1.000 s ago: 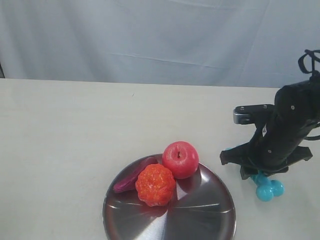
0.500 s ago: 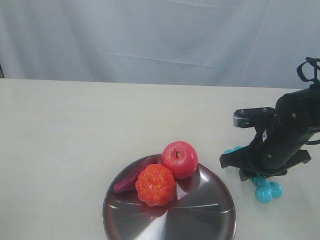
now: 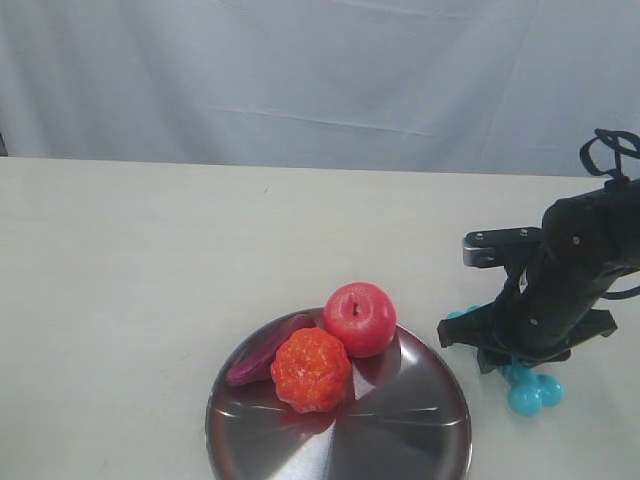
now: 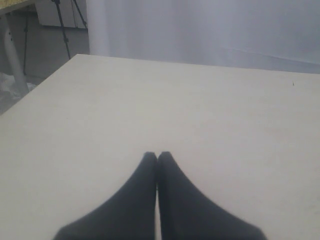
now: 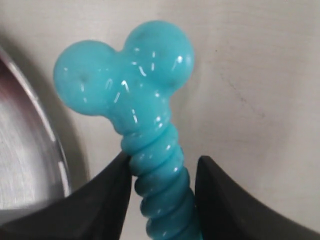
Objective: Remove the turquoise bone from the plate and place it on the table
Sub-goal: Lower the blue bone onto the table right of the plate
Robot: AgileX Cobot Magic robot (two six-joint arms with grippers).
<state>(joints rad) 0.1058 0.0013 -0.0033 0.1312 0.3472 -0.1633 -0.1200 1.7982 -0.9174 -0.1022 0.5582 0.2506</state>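
The turquoise bone is just right of the silver plate, low at the table; whether it rests on the surface I cannot tell. My right gripper stands over it, mostly hiding the shaft. In the right wrist view the gripper is shut on the bone's ribbed shaft, one finger on each side, and the knobbed end sticks out past the plate's rim. My left gripper is shut on nothing above bare tabletop and does not show in the exterior view.
On the plate lie a red apple, an orange-red bumpy fruit and a dark purple piece. A grey-white curtain hangs behind the table's far edge.
My right gripper has come down with the bone; the bone's knobs now sit lower and nearer the plate. Fruit and plate have not moved.
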